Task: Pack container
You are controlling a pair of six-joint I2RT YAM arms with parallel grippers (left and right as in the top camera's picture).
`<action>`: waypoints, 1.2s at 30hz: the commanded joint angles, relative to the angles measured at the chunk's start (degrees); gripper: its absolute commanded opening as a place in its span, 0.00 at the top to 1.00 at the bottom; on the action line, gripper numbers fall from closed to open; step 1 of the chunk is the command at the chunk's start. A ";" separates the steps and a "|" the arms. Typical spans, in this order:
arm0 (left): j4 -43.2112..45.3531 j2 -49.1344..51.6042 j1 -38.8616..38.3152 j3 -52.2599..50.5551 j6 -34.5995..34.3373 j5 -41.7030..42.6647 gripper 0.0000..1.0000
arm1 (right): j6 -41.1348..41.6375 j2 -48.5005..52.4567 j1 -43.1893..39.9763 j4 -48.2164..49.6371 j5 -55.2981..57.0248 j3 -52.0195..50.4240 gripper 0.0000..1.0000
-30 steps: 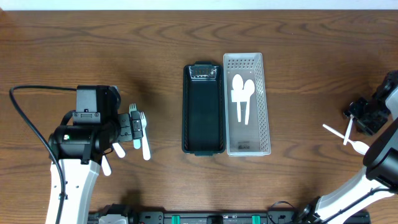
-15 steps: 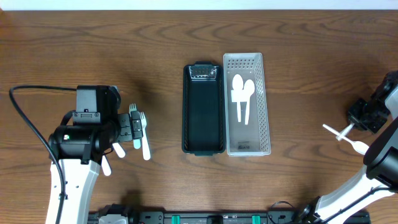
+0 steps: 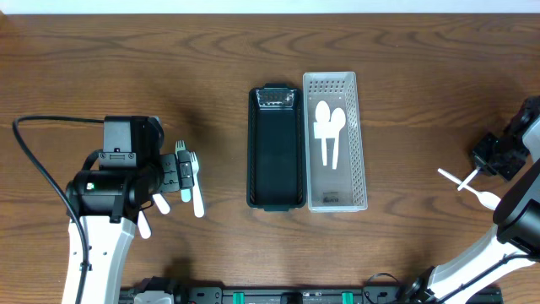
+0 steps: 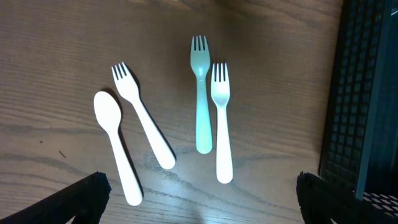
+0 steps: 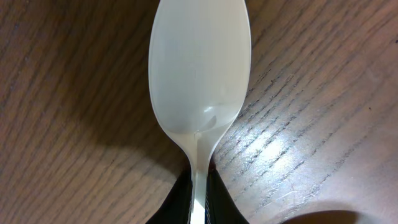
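Note:
A long black container lies at mid-table. In the left wrist view, a white spoon, a white fork, a teal fork and another white fork lie on the wood. My left gripper hangs open over their handle ends, touching none. My right gripper is shut on the neck of a white spoon, just above the table. From overhead, the held spoon juts out from the right gripper at the far right. It crosses a second white spoon.
A white perforated basket stands against the black container's right side and holds two white spoons. The left arm's cable loops at the far left. The black container's wall fills the right of the left wrist view.
My right gripper has shut on the white spoon's handle. The spoon has swung from nearly upright to slanting across the other spoon. The left arm has not moved.

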 commanded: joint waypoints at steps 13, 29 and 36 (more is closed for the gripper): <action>-0.11 0.13 0.24 1.09 -0.55 -0.04 0.02 | -0.11 1.05 0.26 -0.02 -1.09 -0.31 0.99; -0.09 0.13 0.24 1.09 -0.55 -0.04 0.02 | -0.11 0.68 0.35 -0.15 -2.73 -0.24 0.99; -0.09 0.13 0.26 1.09 -0.55 -0.04 0.02 | -0.61 -7.39 4.28 -0.48 -4.31 0.13 0.99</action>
